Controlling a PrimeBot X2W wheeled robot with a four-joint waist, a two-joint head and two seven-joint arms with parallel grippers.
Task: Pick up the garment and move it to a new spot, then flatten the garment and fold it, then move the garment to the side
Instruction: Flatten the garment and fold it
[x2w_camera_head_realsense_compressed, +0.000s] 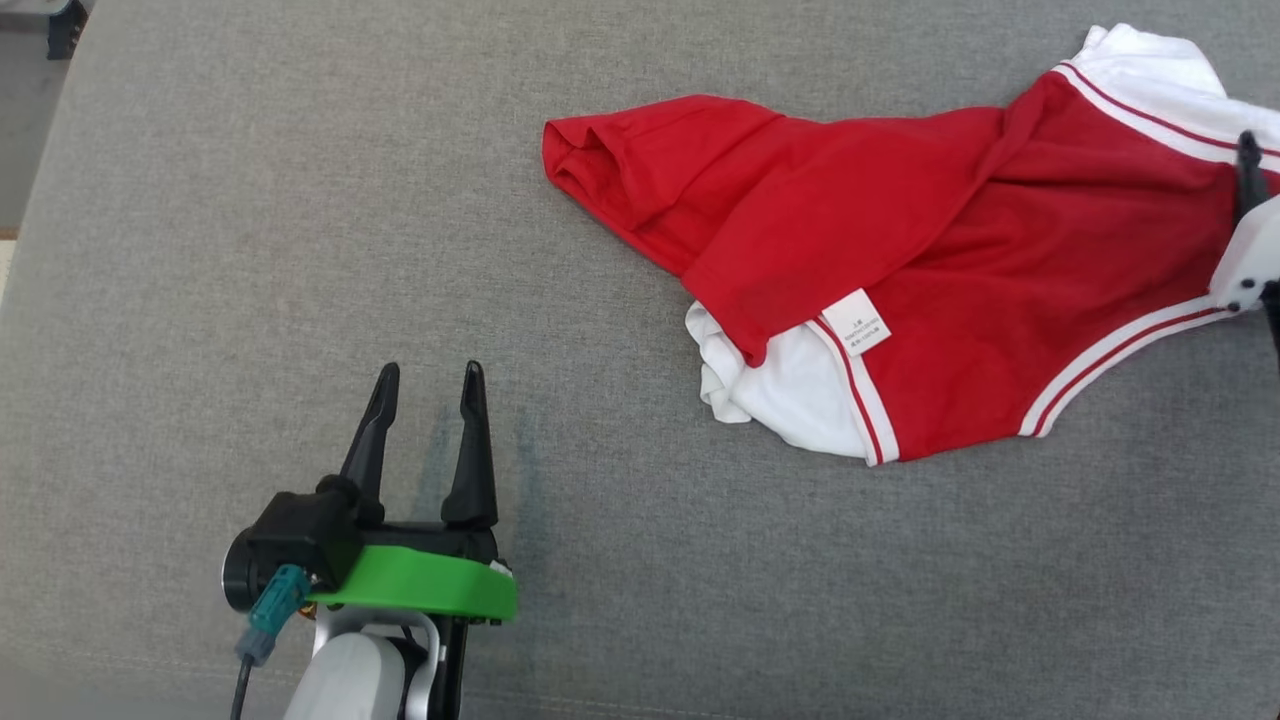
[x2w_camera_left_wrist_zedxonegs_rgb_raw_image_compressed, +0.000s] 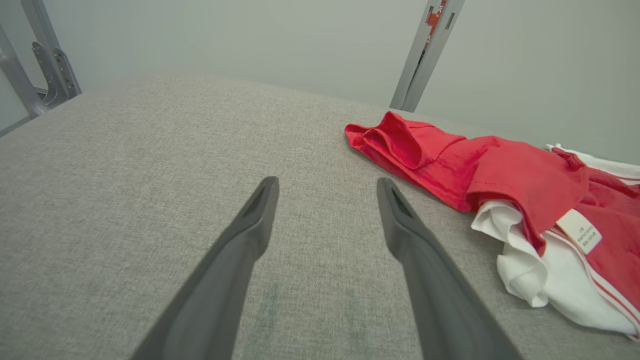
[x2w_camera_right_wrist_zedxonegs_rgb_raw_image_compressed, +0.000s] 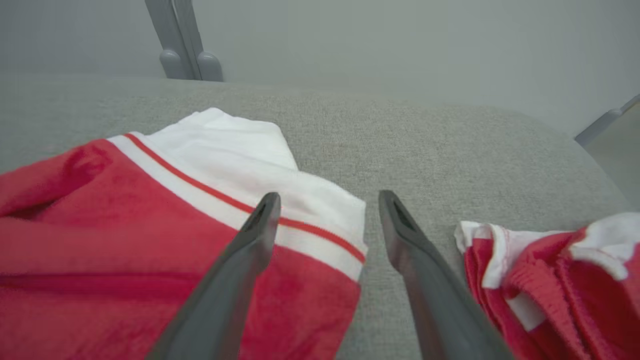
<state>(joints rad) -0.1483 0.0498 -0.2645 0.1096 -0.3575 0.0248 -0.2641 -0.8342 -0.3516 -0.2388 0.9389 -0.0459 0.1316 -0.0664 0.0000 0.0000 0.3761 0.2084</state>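
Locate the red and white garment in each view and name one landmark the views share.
Head view: the garment lies at upper right, reaching the right edge.
Left wrist view: the garment lies at right, middle to lower corner.
Right wrist view: the garment covers the lower left; more red-and-white cloth at lower right.
Shared landmark: the grey cushion under it.

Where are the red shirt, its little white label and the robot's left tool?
shirt (x2w_camera_head_realsense_compressed: 900, 220), head view, on its red body.
label (x2w_camera_head_realsense_compressed: 858, 322), head view, middle of the white tag.
left tool (x2w_camera_head_realsense_compressed: 431, 367), head view, midway between its fingertips.
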